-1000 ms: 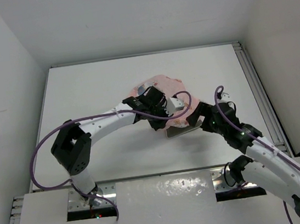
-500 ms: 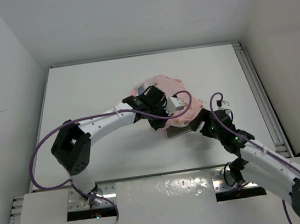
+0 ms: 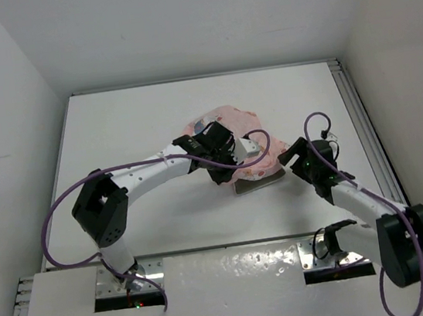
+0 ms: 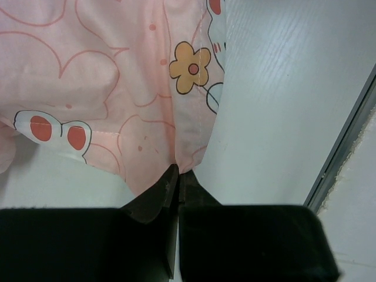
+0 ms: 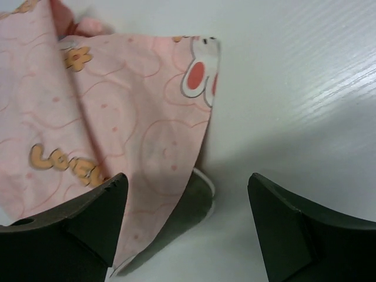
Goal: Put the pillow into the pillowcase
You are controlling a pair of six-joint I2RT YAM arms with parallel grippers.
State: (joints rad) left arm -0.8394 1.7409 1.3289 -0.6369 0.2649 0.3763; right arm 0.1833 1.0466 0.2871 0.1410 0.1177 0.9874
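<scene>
Left end effector [image 4: 178, 174]: closed, pinching the hem of the pillowcase [image 4: 106, 76].
Pillowcase: bunched mid-bench [image 3: 130, 130], draped over the pillow [image 5: 191, 202].
Pillow: lying flat beneath the pink cloth, with one olive corner and its pale piping showing.
Right end effector [image 5: 185, 185]: spread wide, gripping nothing, its fingers either side of that corner.

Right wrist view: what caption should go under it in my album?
Open right gripper faces the pillowcase, a pillow corner peeking out beneath its edge.
</scene>
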